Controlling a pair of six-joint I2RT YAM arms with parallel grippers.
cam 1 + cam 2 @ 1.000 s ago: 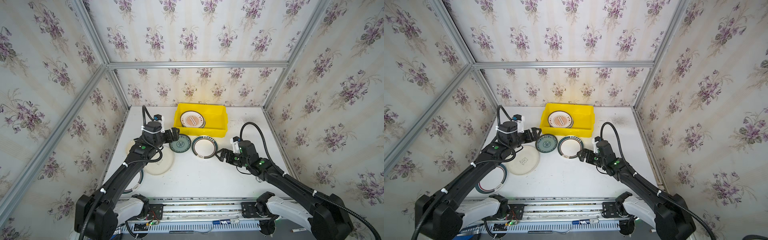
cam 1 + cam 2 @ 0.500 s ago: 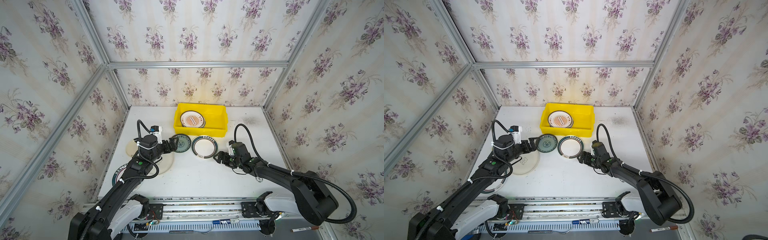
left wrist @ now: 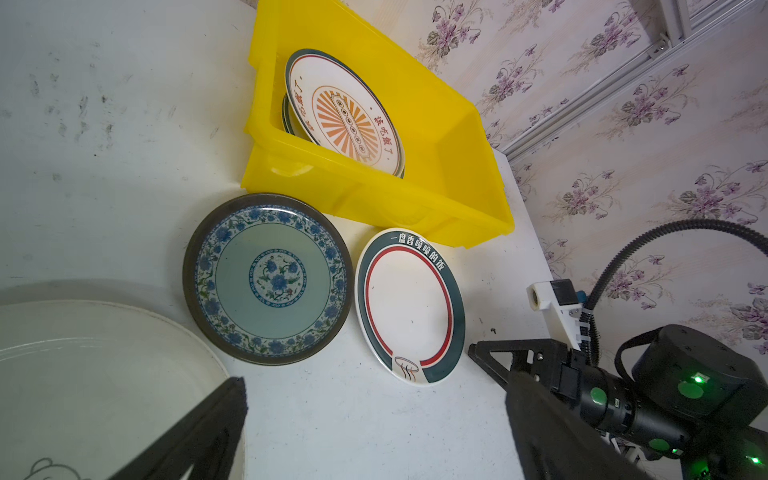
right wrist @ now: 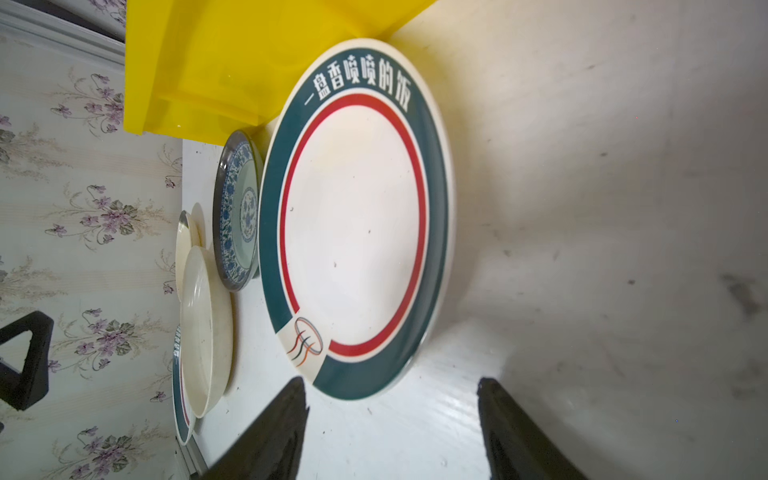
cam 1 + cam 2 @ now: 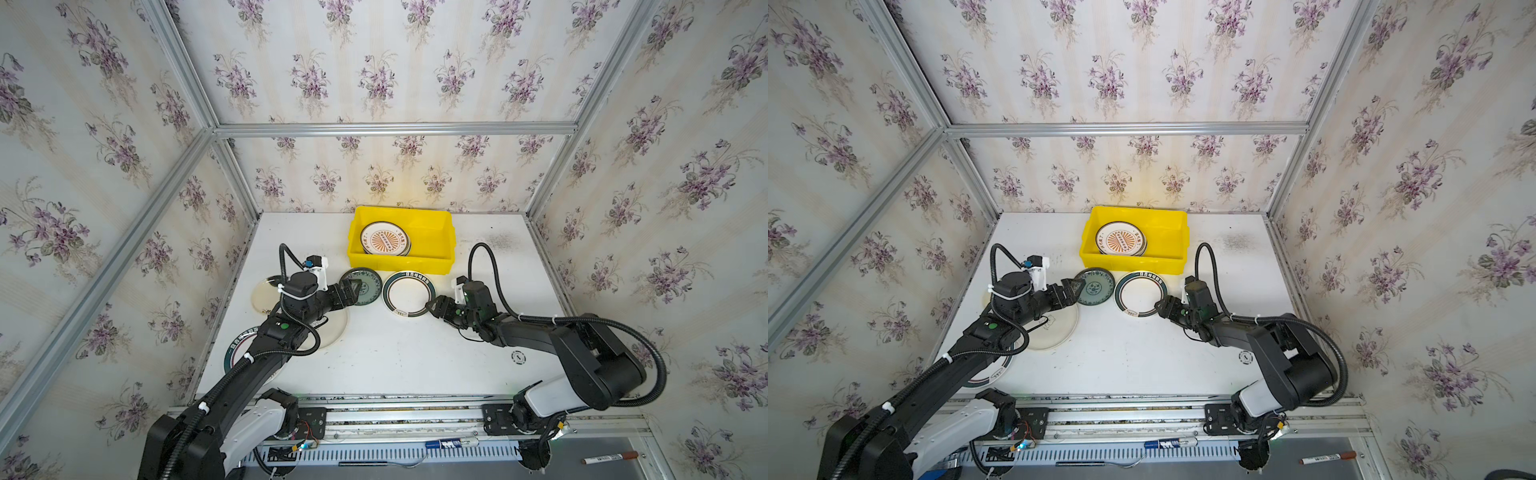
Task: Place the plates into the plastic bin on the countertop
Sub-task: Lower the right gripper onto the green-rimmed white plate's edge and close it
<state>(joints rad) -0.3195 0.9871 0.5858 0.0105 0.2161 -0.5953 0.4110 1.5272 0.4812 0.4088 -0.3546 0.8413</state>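
Front-left of the bench (image 5: 395, 365): a green-rimmed plate (image 5: 232, 351), then a big cream one (image 5: 336, 328). Mid-bench, a teal floral plate (image 5: 368, 286) and a red-ringed white plate (image 5: 408, 294) lie flat just before the yellow bin (image 5: 430, 237), which holds the sunburst plate (image 5: 384, 242) at its left end. The left jaws gape over the teal rim, empty. The right jaws are partly apart at the ringed plate's near edge, gripping nothing.

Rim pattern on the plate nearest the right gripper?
Plate: dark green band, white characters, red inner ring. Best in right wrist view.
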